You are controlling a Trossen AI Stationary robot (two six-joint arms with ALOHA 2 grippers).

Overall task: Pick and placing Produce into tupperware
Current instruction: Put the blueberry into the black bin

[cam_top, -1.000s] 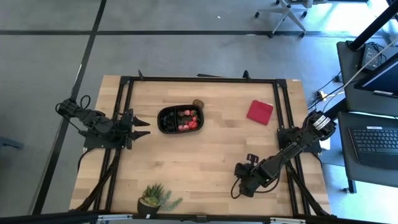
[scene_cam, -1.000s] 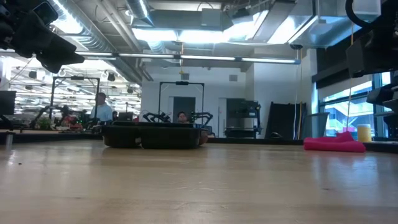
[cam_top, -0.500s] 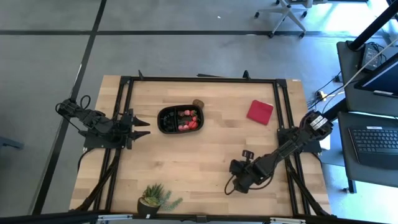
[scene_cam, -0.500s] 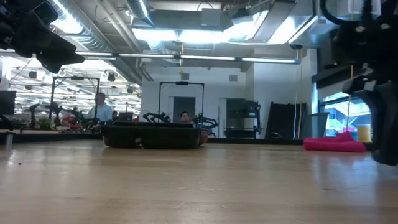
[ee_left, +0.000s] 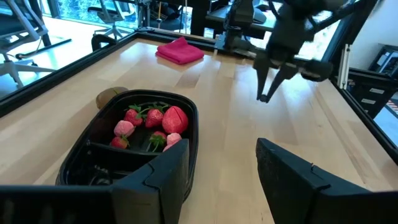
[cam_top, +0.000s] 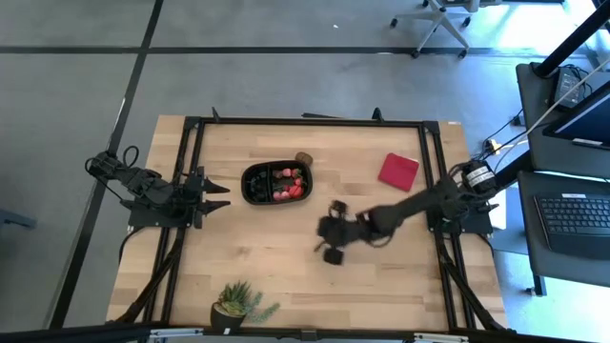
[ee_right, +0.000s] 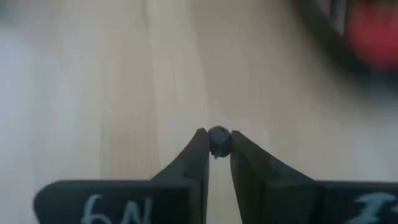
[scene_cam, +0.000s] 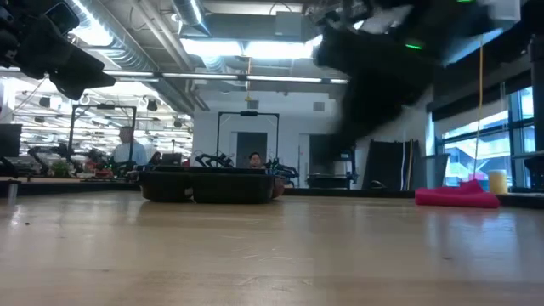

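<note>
Right wrist view: round dark berry [ee_right: 218, 141] between pincer tips.

right arm [scene_cam: 382, 51] a dark blur, tupperware [ee_right: 348, 37] blurred, cut off

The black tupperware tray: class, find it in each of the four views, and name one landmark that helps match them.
High view: black tupperware tray, centre-left of table.
Low view, far across table, left of centre.
Left wrist view, nearby, fruit inside.
Right wrist view: blurred dark edge, probably the tray.
Shared landmark: red cloth.
</note>
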